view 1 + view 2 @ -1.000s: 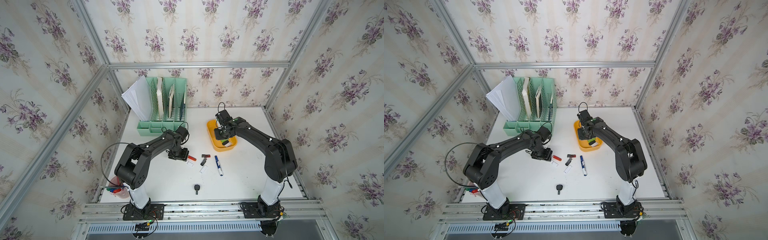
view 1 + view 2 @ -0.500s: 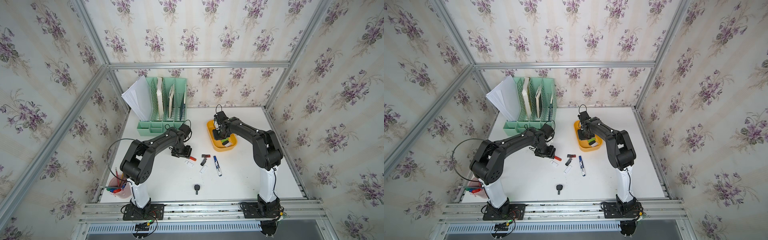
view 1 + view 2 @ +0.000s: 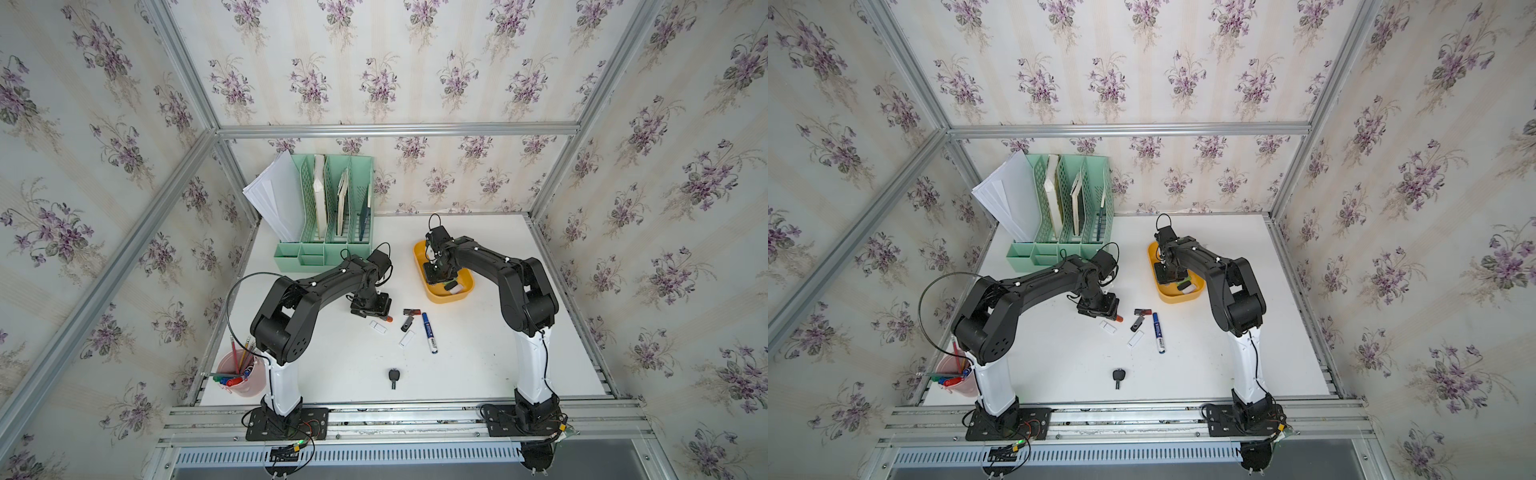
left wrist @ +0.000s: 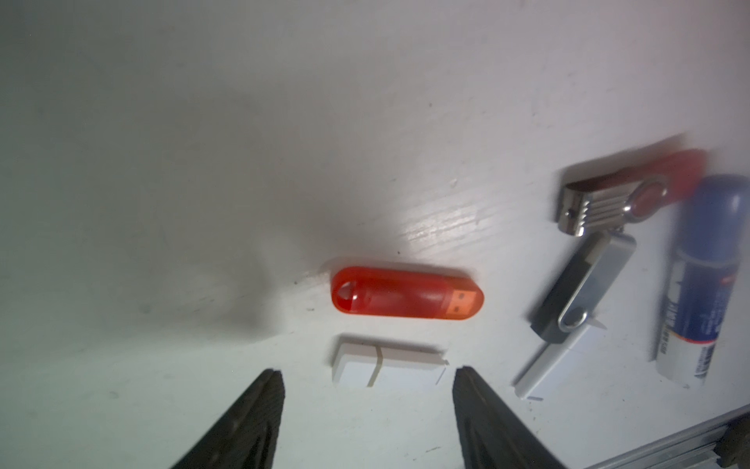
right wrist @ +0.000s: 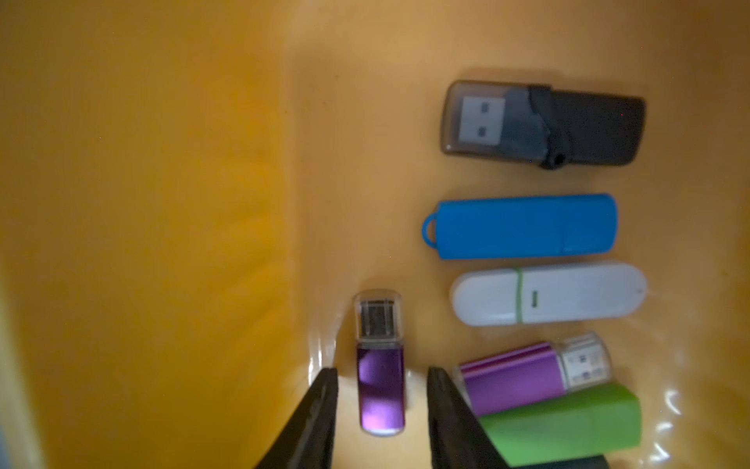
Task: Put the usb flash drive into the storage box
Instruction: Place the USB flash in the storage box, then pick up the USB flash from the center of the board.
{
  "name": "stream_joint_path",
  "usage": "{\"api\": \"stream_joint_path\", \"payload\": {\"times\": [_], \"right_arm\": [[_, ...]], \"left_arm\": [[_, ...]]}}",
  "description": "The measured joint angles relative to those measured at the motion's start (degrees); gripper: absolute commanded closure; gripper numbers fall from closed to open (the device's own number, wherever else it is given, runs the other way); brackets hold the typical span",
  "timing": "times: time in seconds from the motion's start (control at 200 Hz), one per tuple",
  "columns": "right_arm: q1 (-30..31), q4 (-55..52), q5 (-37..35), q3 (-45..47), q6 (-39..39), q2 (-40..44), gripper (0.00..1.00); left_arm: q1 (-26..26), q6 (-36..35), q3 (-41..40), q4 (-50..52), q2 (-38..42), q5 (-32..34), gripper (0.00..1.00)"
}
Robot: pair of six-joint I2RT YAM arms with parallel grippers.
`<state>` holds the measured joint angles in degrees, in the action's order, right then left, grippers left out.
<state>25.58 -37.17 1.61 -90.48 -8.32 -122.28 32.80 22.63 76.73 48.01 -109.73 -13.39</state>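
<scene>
Top views both put the storage box (image 3: pixel 440 298) at about 1 o'clock from the middle of the desk (image 3: pixel 478 365), on the right arm's side, which we judge is why that arm serves it. The right tool (image 3: pixel 434 276) hangs low inside the box. The left tool (image 3: pixel 371 311) hovers over the loose cluster near the desk's middle, with a red flash drive (image 3: pixel 388 319) at its 4 o'clock. A blue marker (image 3: pixel 428 337) and a key (image 3: pixel 393 376), toward 6 o'clock, are not ours to move.

Left wrist view: the left tool (image 4: pixel 368 370) is empty, its jaws wide apart above the desk. The red flash drive (image 4: pixel 406 293) lies flat beside a white flash drive (image 4: pixel 385 367), close but apart. We judge the jaws are spread to bracket one of them.

Right wrist view: the right tool (image 5: pixel 380 370) has its jaws parted. A purple flash drive (image 5: pixel 380 390) lies on the box floor between them with a gap on each side, so nothing is gripped. It rests on bare floor beside several other drives (image 5: pixel 527 225), not on top of them, so it lies flat.
</scene>
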Motion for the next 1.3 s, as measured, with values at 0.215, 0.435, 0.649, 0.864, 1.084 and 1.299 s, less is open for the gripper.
{"api": "stream_joint_path", "payload": {"times": [0.215, 0.435, 0.649, 0.864, 1.084, 1.299], "right_arm": [[0.0, -0.3, -0.7, 0.3, -0.3, 3.2, 0.55], [-0.3, -0.5, -2.0, 0.8, -0.3, 7.2, 0.55], [-0.9, -0.8, -2.6, 2.6, -0.3, 10.0, 0.55], [-1.0, -1.2, -3.3, 4.8, -0.3, 12.2, 0.55], [-1.5, -1.6, -4.0, 6.3, -0.3, 14.0, 0.56], [-1.6, -1.7, -4.0, 7.1, -0.3, 15.0, 0.56]], "left_arm": [[1.1, 1.9, -0.1, -0.9, -0.1, -1.1, 0.28], [1.8, 3.5, -0.9, -2.0, -0.8, -2.1, 0.28], [2.1, 4.3, -0.8, -3.0, -1.5, -2.5, 0.28], [2.1, 4.3, 1.9, -3.4, -3.7, -2.7, 0.28], [2.1, 3.8, 4.0, -3.3, -5.1, -2.9, 0.28], [2.1, 3.2, 5.9, -2.5, -6.8, -2.6, 0.33]]}}
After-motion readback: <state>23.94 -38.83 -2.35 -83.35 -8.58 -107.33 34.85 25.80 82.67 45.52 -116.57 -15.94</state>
